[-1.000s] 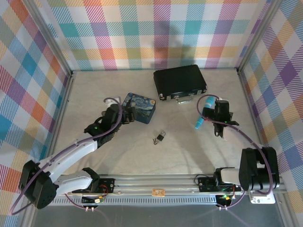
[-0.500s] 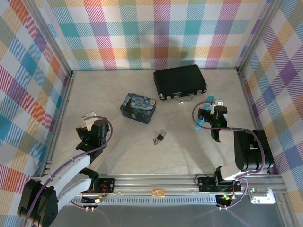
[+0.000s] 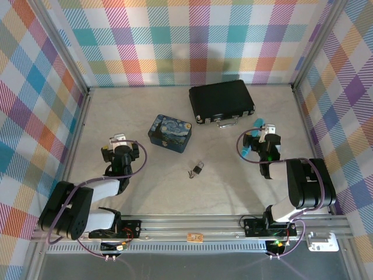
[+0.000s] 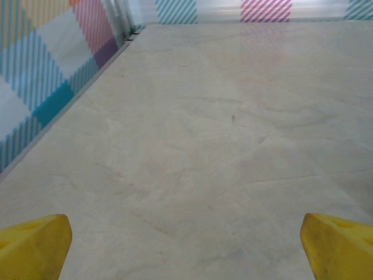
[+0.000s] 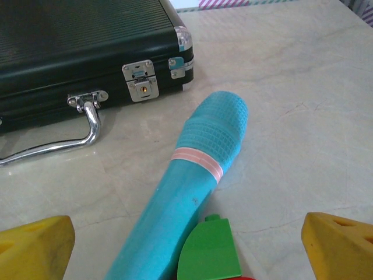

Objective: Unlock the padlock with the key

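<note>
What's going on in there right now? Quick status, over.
Left gripper open, empty, over table. Right gripper open, empty, over teal marker. Padlock and key mid-table, untouched. Nothing blocks them.

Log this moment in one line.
left gripper: open, over table | right gripper: open, near teal marker | padlock: untouched, beside key | step: key not yet picked

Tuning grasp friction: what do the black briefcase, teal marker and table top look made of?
Black briefcase: ribbed matte shell, plastic or coated metal, unclear; latches and handle bright and mirror-shiny, likely chromed metal.
Teal marker: matte plastic by its look, fine grid texture on the cap.
Table top: smooth, pale, marble-like veins; stone or printed laminate, cannot tell.
</note>
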### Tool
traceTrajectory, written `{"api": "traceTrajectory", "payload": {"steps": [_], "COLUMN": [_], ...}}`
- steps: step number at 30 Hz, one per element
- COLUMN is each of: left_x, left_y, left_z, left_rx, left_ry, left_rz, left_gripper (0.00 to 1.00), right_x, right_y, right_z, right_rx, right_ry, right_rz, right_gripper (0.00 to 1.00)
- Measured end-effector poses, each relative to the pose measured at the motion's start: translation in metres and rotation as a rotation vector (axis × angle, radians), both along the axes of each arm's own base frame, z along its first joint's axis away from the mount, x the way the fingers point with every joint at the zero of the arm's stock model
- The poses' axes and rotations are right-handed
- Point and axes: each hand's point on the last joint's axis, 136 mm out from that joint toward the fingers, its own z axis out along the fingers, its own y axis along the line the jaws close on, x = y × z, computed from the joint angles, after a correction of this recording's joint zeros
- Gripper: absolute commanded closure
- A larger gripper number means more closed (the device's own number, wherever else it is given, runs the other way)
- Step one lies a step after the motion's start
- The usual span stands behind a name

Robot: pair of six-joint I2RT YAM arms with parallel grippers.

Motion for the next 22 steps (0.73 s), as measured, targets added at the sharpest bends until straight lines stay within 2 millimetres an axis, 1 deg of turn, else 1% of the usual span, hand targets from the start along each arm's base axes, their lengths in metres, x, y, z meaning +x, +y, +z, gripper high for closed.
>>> {"api": "traceTrajectory", "payload": {"steps": [2, 5, 7, 9, 11, 13, 15, 22], "left_x": [0.007, 0.018, 0.022, 0.023, 0.030, 0.039, 0.044, 0.045], "left_y": [-0.002, -0.003, -0.005, -0.011, -0.016, -0.020, -0.021, -0.023], "left_z": [-0.005, -0.020, -0.033, -0.040, -0.036, -0.027, -0.022, -0.022], "left_rx": [-0.015, -0.035, -0.038, -0.045, -0.055, -0.067, -0.073, -0.079], "left_ry": [-0.006, -0.005, 0.016, 0.040, 0.031, 0.008, -0.006, -0.003], "left_rz": [-0.023, -0.053, -0.076, -0.108, -0.135, -0.154, -0.162, -0.174], "left_gripper": [0.00, 0.00, 0.00, 0.01, 0.00, 0.00, 0.00, 0.01], "right_x": [0.000, 0.001, 0.001, 0.001, 0.001, 0.001, 0.001, 0.001], "right_y": [0.000, 0.000, 0.001, 0.001, 0.002, 0.002, 0.002, 0.003], "right_z": [0.001, 0.002, 0.002, 0.002, 0.002, 0.002, 0.002, 0.002], "right_rx": [0.001, 0.001, 0.002, 0.004, 0.004, 0.004, 0.005, 0.006], "right_ry": [-0.005, -0.010, -0.011, -0.011, -0.011, -0.011, -0.011, -0.010], "right_rz": [0.002, 0.002, 0.005, 0.008, 0.009, 0.009, 0.012, 0.015], "right_gripper": [0.01, 0.01, 0.01, 0.01, 0.01, 0.01, 0.01, 0.01]}}
